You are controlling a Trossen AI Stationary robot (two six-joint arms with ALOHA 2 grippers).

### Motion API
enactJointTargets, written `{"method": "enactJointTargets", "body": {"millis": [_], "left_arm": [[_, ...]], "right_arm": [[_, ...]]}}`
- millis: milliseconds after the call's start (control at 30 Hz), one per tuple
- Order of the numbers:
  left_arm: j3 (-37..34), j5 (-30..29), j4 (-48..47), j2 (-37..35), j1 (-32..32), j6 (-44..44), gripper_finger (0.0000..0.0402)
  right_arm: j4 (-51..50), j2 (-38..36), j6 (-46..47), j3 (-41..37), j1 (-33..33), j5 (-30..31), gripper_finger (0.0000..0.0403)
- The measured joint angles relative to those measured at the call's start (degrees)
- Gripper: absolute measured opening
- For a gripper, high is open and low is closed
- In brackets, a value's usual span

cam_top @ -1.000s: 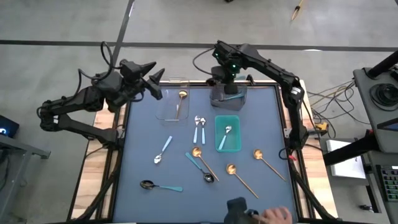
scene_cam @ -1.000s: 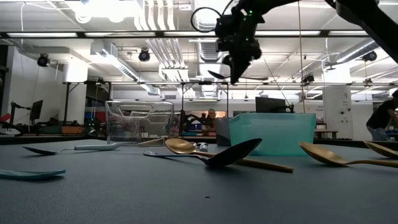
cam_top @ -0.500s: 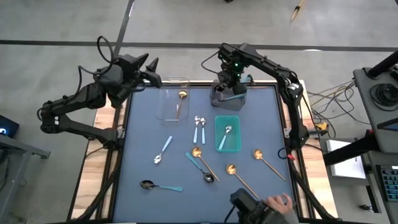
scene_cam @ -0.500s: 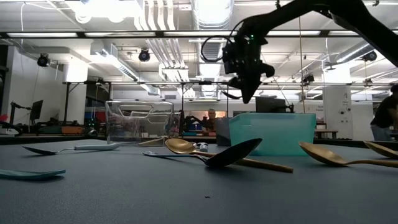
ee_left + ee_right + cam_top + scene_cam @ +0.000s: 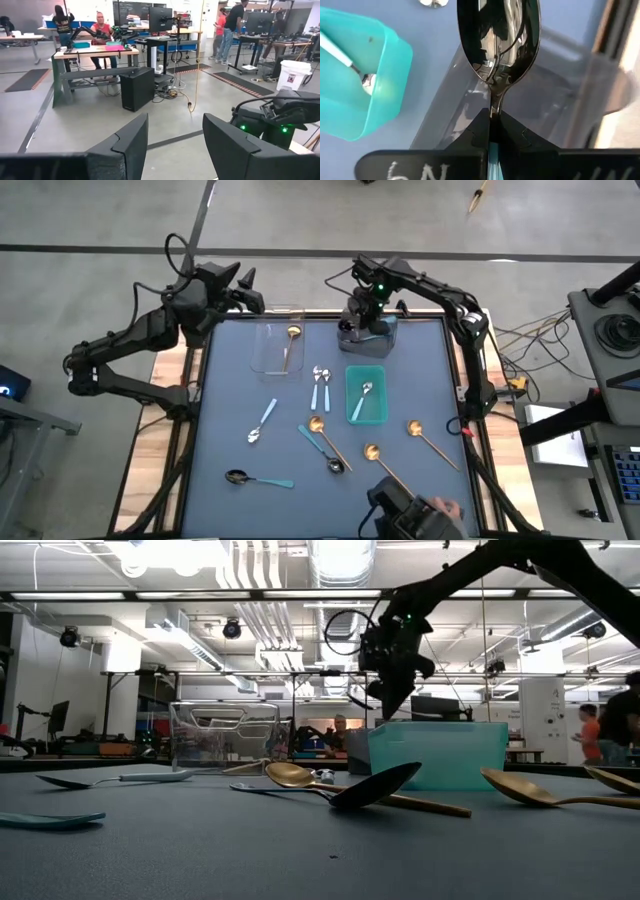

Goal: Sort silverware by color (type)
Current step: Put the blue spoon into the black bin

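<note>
Right gripper (image 5: 494, 131) clamped dark-bowled, teal-handled spoon (image 5: 498, 42) at neck, above grey translucent bin (image 5: 367, 332) at mat's far edge. Left gripper (image 5: 172, 145) hung apart, empty, beyond far-left corner. Risk: thin neck pivoting, spoon striking bin rim, landing outside.

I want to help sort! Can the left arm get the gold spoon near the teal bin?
Probably not easily. The left gripper hangs open beyond the table's far left corner, and that gold spoon lies on the right side, past the teal bin.

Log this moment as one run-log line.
right claw: shut on dark spoon, over grey bin | left claw: open, off table's far-left corner
</note>
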Motion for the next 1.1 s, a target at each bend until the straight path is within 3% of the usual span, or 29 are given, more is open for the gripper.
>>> {"method": "enactJointTargets", "body": {"millis": [400,800,1100], "left_arm": [[0.00,-0.02,-0.19,-0.02,0.87,0.00,0.0170],[0.00,-0.02,-0.63,-0.02,1.20,0.02,0.0170],[0.00,-0.04,-0.91,-0.02,1.19,0.02,0.0170]], "right_arm": [[7.18,-0.01,0.62,-7.77,0.04,-0.03,0.0009],[10.48,-0.11,-3.06,-9.01,0.02,-0.14,0.0009],[14.06,-0.11,0.01,-10.56,0.02,0.01,0.0009]]}}
